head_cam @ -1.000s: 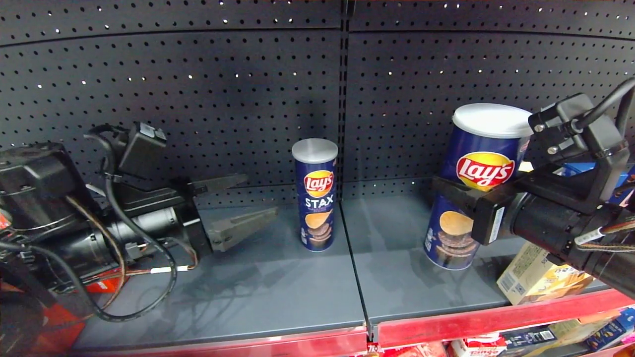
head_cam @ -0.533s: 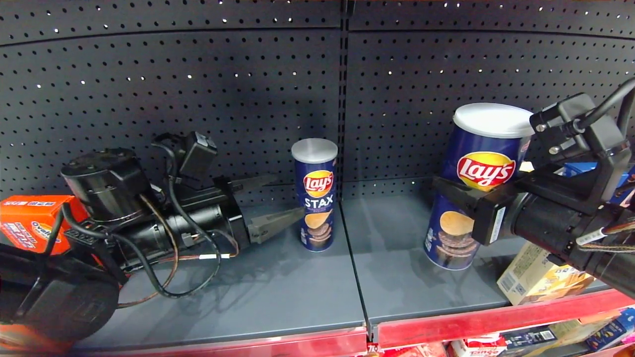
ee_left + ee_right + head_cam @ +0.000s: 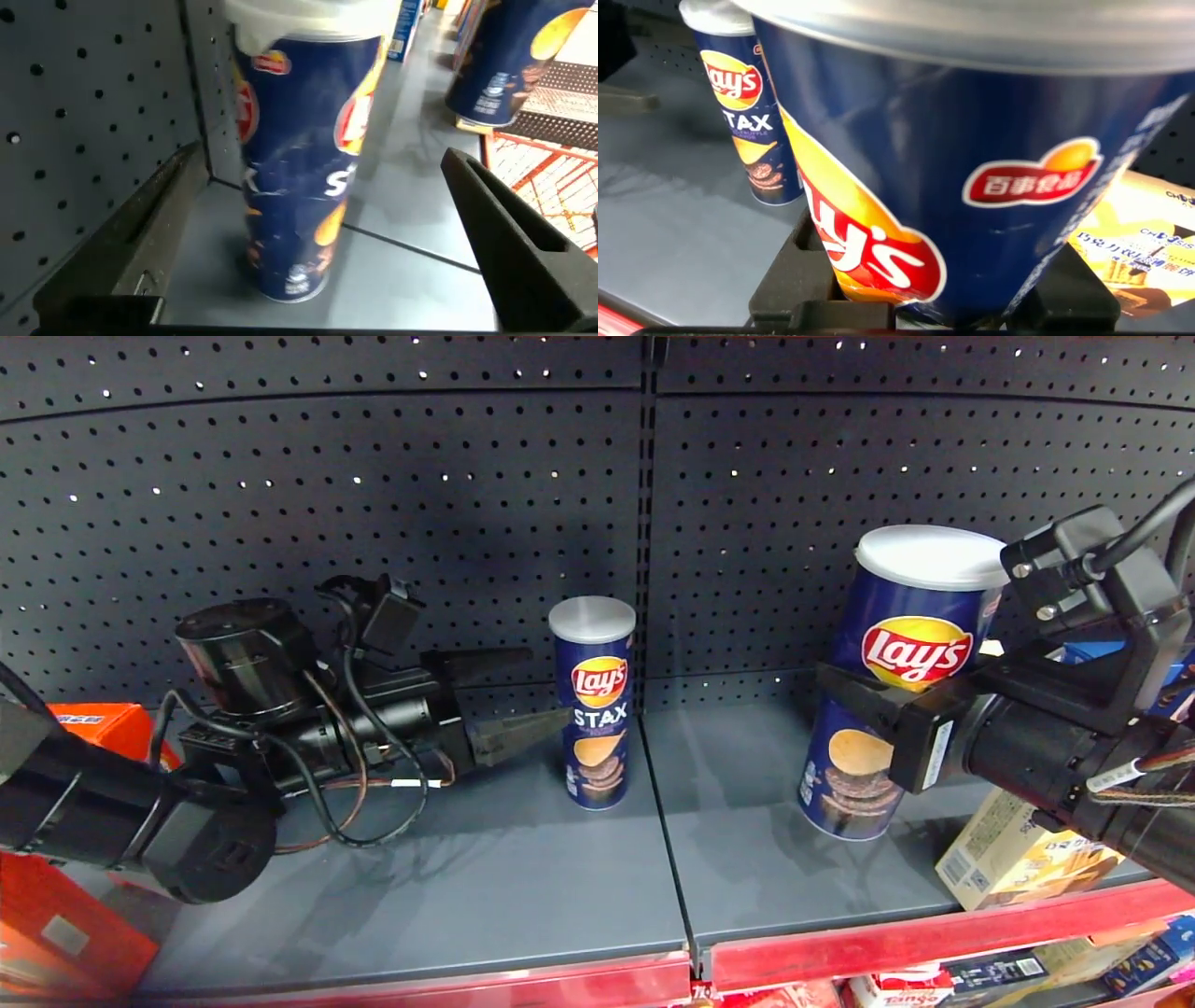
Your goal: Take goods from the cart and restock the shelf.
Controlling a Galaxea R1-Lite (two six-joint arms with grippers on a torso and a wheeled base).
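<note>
Left arm has pushed forward along the shelf (image 3: 523,887) over the last second; the left gripper (image 3: 546,686) was well short of the small chip can (image 3: 593,700) and now reaches it. Jaws are wide. In the left wrist view the can stands between the two fingers (image 3: 509,247), one running along the pegboard back panel (image 3: 373,504). Can't tell whether either finger touches it. The can is upright near the back of the shelf, just left of the panel seam.

Right gripper (image 3: 901,686) has barely changed: clamped around the middle of the large chip can (image 3: 910,644), which tilts with its lid toward the robot's right. Base is at deck level; can't tell if it rests on the deck. Beige box (image 3: 1008,859) lies just beside it on the right, orange box (image 3: 112,728) at the far left.
</note>
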